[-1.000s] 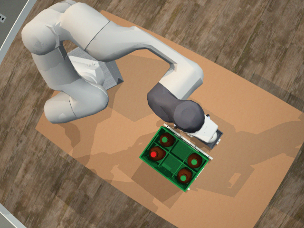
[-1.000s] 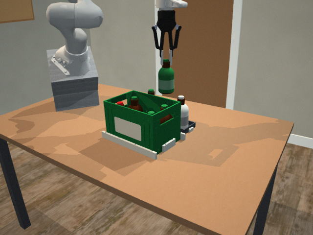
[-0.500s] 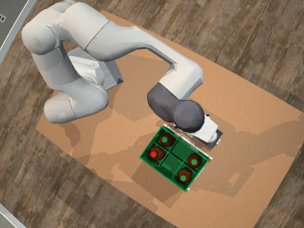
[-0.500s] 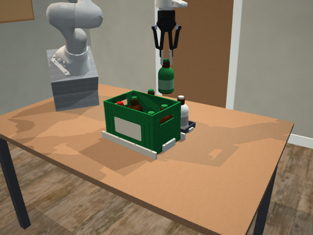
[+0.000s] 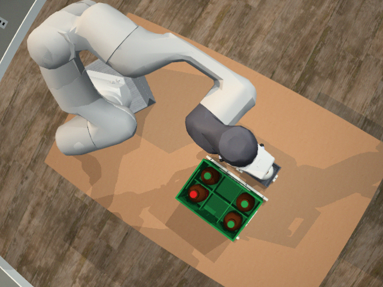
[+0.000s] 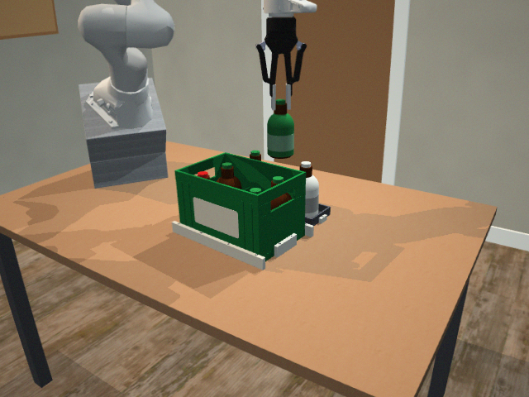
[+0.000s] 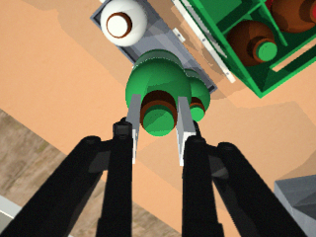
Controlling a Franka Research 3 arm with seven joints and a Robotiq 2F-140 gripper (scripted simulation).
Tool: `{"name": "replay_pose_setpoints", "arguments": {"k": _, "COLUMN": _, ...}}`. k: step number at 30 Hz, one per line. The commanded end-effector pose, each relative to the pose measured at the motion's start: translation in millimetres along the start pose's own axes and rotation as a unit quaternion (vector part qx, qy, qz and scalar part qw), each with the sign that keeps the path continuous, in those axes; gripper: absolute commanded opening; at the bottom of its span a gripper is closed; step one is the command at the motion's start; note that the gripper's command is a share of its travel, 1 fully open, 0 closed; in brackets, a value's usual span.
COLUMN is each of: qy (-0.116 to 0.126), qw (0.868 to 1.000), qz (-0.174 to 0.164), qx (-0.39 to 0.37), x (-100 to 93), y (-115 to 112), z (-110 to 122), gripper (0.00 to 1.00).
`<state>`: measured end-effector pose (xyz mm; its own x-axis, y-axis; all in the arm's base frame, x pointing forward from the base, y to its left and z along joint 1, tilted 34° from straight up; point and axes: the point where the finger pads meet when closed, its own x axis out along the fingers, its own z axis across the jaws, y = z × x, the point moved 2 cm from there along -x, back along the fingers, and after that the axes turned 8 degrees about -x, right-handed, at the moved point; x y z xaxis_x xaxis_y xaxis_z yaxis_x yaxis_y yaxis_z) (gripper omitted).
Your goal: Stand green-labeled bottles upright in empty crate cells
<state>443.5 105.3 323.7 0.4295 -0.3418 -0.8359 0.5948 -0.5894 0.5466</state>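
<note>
clamped on the neck of the raised green bottle (image 6: pixel 280 132) (image 7: pixel 157 81), our gripper (image 6: pixel 281 97) (image 7: pixel 158 109) hangs upright beyond the crate (image 6: pixel 216 217) (image 5: pixel 206 219); the top view hides the bottle, but the free cells seem sideways, then down.

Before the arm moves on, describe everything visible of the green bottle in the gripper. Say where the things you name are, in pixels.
The green bottle (image 6: pixel 280 128) (image 7: pixel 157 81) has a rounded, smooth, slightly shiny body, a paler green label band low around it, a narrow brown neck and a green cap. It hangs upright, shut between the fingertips (image 6: pixel 288 96) of the gripper (image 6: pixel 281 100) (image 7: pixel 158 118) at its neck, clear of the tray (image 6: pixel 325 210) (image 7: pixel 174 39). Nothing else appears to touch it.
</note>
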Motion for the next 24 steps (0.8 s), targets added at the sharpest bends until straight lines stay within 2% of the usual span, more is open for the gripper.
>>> {"name": "replay_pose_setpoints", "arguments": {"k": 1, "qy": 0.004, "qw": 1.0, "qz": 0.004, "qx": 0.001, "x": -4.4, "y": 1.7, "z": -3.3, "gripper": 0.0}}
{"name": "replay_pose_setpoints", "arguments": {"k": 24, "qy": 0.004, "qw": 1.0, "qz": 0.004, "qx": 0.001, "x": -13.0, "y": 1.7, "z": -3.1, "gripper": 0.0}}
